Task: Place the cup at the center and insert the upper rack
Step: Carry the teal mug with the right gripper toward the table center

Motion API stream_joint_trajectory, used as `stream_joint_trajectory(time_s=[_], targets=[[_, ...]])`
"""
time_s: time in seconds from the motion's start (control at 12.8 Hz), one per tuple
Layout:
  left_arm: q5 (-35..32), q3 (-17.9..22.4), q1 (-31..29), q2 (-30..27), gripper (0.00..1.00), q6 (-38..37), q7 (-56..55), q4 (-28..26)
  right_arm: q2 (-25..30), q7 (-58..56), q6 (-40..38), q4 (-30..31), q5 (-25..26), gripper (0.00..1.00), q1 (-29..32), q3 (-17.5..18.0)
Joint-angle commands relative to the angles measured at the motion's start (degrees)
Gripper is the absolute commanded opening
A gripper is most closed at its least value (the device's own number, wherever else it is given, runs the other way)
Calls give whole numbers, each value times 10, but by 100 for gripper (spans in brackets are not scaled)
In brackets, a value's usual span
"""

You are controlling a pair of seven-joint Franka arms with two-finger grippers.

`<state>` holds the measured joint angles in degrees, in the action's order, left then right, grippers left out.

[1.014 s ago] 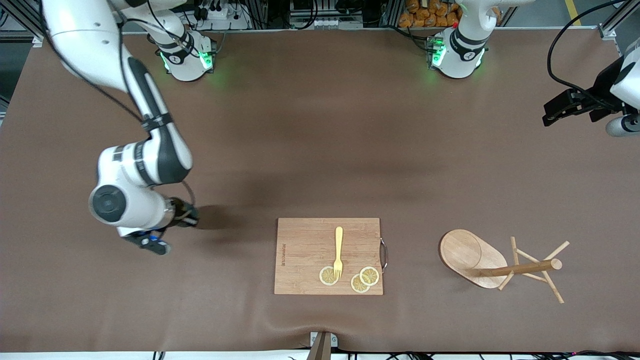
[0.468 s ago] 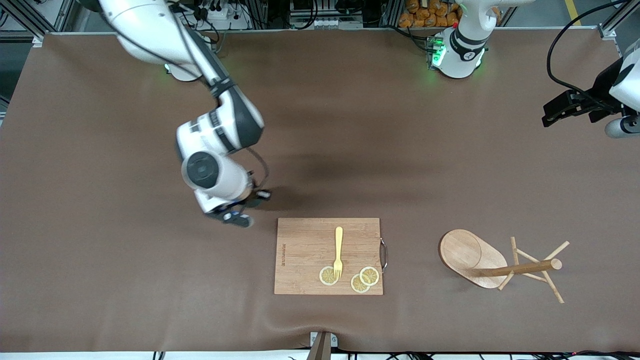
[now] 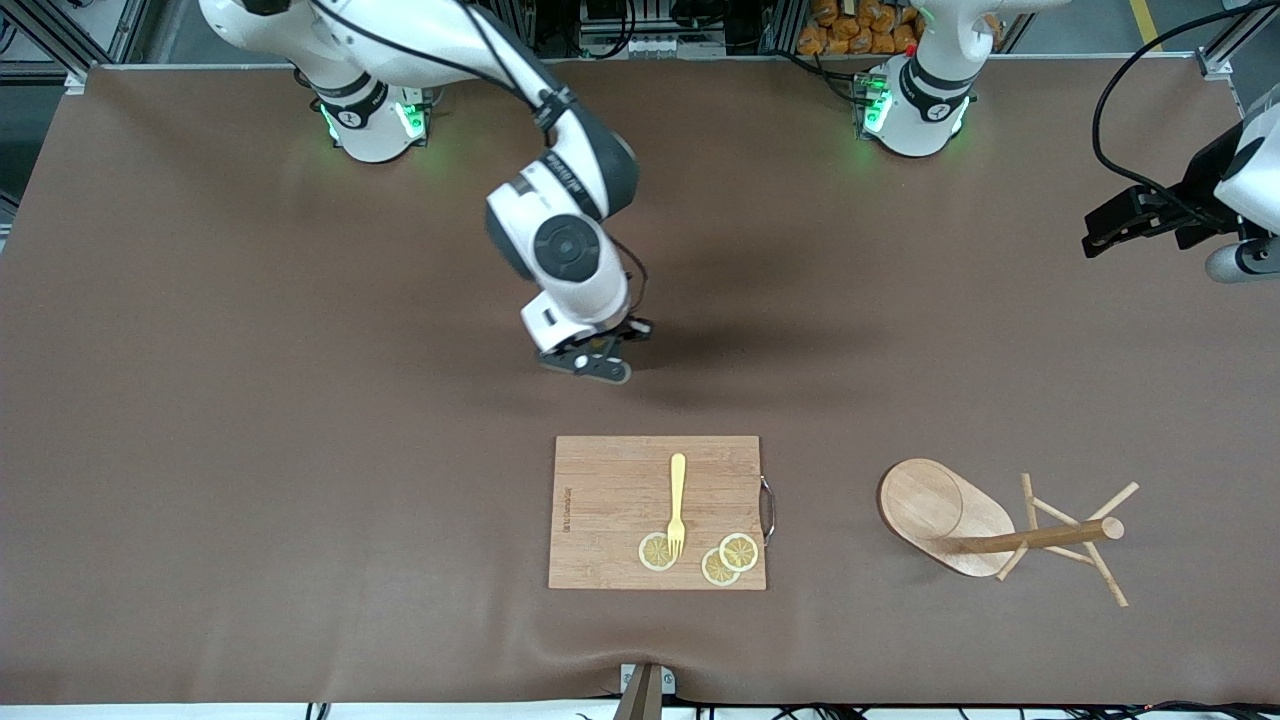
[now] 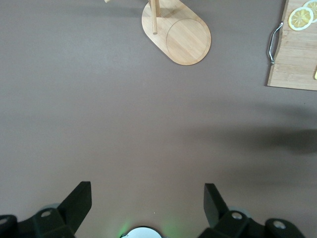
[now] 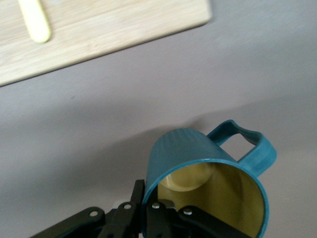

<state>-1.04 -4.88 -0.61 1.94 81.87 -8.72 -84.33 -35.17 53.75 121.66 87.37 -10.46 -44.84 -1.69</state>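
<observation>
My right gripper [image 5: 148, 210] is shut on the rim of the cup [image 5: 208, 178], a dark teal ribbed mug with a loop handle and a mustard-yellow inside. It hangs tilted over the bare mat at the table's middle, beside the cutting board's edge. In the front view the right gripper [image 3: 610, 345] and its wrist hide the cup. The upper rack [image 3: 1000, 530], a light wooden mug tree, stands upright toward the left arm's end; its oval base [image 4: 178, 29] shows in the left wrist view. My left gripper [image 4: 146, 191] waits open and empty over the mat at the table's edge [image 3: 1100, 225].
A rectangular wooden cutting board [image 3: 657, 512] with a metal handle lies nearer to the front camera than the right gripper. On it are a yellow fork [image 3: 677, 505] and three lemon slices [image 3: 720, 560]. Brown mat [image 3: 300, 550] covers the table.
The right arm has swung with the cup from the right arm's end of the table to over the middle. The left arm has not moved.
</observation>
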Motion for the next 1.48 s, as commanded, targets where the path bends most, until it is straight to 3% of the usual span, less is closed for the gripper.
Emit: stream_joint_trajectory(time_s=[0.0,0.7,1.09,1.17,1.25,1.4], targets=[[-3,-3,-4,7,100,7,13,4,-31,60,69,-13,-13,0,-47,-8],[-2,2,-17,14,100,12,53,4,-69,245,150,-16,-12,0,-126,-7],[-2,2,-18,18,100,20,55,4,-89,246,163,-24,-6,3,-132,-8],[-2,2,-18,18,100,21,55,4,-89,239,163,-24,-5,63,-130,-8],[-2,2,-17,18,100,20,55,4,-88,240,162,-28,-6,100,-126,-9],[-1,1,-17,18,100,20,55,4,-77,240,156,-35,-5,100,-131,-9]])
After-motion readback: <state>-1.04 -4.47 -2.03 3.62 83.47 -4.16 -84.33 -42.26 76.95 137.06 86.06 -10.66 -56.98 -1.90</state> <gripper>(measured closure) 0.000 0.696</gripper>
